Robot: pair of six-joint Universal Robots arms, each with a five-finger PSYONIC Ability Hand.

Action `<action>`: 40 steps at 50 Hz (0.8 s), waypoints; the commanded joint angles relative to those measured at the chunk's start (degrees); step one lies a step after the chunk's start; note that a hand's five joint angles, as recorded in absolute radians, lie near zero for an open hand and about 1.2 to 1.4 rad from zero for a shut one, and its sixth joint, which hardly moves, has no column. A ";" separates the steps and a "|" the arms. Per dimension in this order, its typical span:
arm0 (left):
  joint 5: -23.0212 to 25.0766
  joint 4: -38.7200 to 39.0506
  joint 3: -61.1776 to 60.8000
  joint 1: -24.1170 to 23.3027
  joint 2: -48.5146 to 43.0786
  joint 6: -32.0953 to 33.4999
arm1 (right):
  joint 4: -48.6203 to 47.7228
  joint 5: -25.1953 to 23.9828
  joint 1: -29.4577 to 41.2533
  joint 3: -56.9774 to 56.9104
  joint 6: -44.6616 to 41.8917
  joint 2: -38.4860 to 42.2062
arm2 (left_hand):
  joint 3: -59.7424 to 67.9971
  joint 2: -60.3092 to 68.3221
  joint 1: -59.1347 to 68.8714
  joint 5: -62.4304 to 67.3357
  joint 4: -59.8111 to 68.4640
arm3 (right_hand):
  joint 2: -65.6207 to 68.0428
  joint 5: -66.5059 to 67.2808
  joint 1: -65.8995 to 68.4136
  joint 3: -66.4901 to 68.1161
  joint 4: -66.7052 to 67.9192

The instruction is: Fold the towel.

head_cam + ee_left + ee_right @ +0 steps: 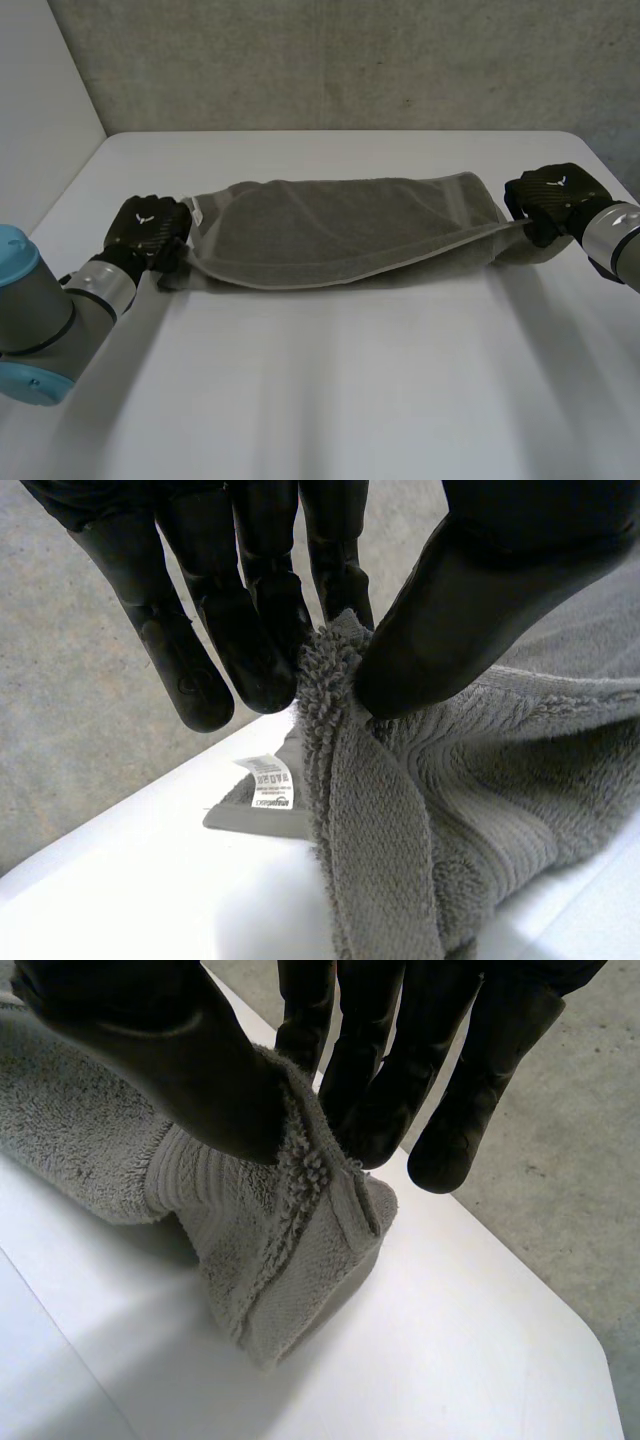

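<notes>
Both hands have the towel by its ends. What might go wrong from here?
The left hand pinches only the fluffy rim of the towel; a pull may slip it free. The right hand likewise holds a thin bunched edge. The towel's right end sits near the table edge, so a dropped end might slide off.

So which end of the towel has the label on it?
The towel end pinched by the left hand: a white label sticks out of the edge right there. The end in the right hand is plain hem.

towel label unreadable, right arm cropped
</notes>
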 commanded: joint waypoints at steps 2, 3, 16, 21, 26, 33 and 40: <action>-0.85 -2.38 -0.97 0.09 0.39 6.60 | 0.03 0.15 0.15 0.16 -0.16 -0.07 | -20.08 -19.56 -17.75 -18.54 -21.74 | 4.86 3.59 4.21 3.75 3.18; -0.85 -2.39 -0.98 0.09 0.39 6.61 | 0.03 0.15 0.06 0.16 -0.16 -0.07 | -20.15 -19.63 -17.82 -18.61 -21.81 | 4.86 3.59 4.21 3.75 3.18; -1.73 -8.72 -1.24 0.62 0.83 10.65 | 0.12 0.33 0.06 0.25 -0.25 -0.07 | -30.08 -29.56 -27.74 -28.53 -31.74 | 4.86 3.59 4.21 3.75 3.18; -5.58 -8.63 -1.24 0.89 1.01 10.74 | 0.03 0.42 0.23 0.69 -0.33 -0.16 | -30.08 -29.56 -27.74 -28.53 -31.74 | 4.86 3.59 4.21 3.75 3.18; -7.52 -8.28 -0.89 0.89 0.92 10.74 | 0.12 0.50 0.24 0.77 -0.33 -0.16 | -30.25 -29.72 -27.91 -28.70 -31.91 | 4.86 3.59 4.21 3.75 3.18; -7.79 -7.58 -0.10 0.80 0.13 10.83 | 0.38 0.50 -0.29 0.69 -0.33 -0.69 | -25.56 -25.04 -23.23 -24.02 -27.23 | 4.86 3.59 4.21 3.75 3.18; -7.79 -8.28 -0.36 1.15 2.06 10.65 | 1.78 0.59 -0.55 0.78 -0.25 -2.26 | 4.21 4.74 6.55 5.76 2.55 | 4.86 3.59 4.21 3.75 3.18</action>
